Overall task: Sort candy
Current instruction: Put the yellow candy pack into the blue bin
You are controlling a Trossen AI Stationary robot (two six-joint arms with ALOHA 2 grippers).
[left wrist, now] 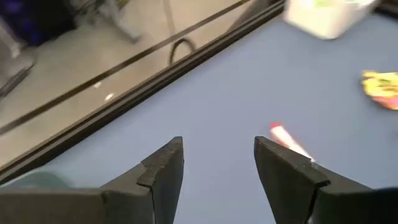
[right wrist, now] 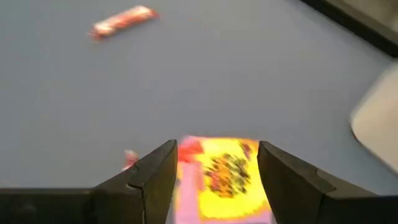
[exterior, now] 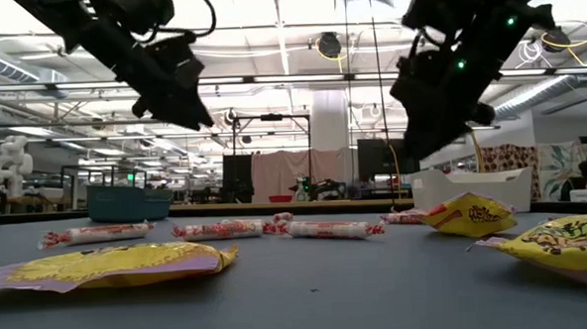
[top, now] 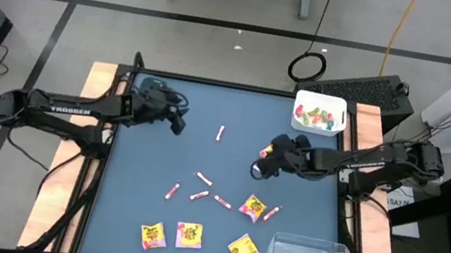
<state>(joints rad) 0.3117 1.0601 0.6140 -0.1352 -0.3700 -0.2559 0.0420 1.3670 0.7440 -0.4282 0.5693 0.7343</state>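
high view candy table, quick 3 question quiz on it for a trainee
1. Pick one. The white bin holds: A) pink-white sticks, B) green and red pieces, C) nothing.
2. Count. How many yellow packets lie on the table?
3. True or false. The left gripper is shut on a stick.

Key: 1 B. 2 five. 3 false: its fingers stand apart with nothing between them.
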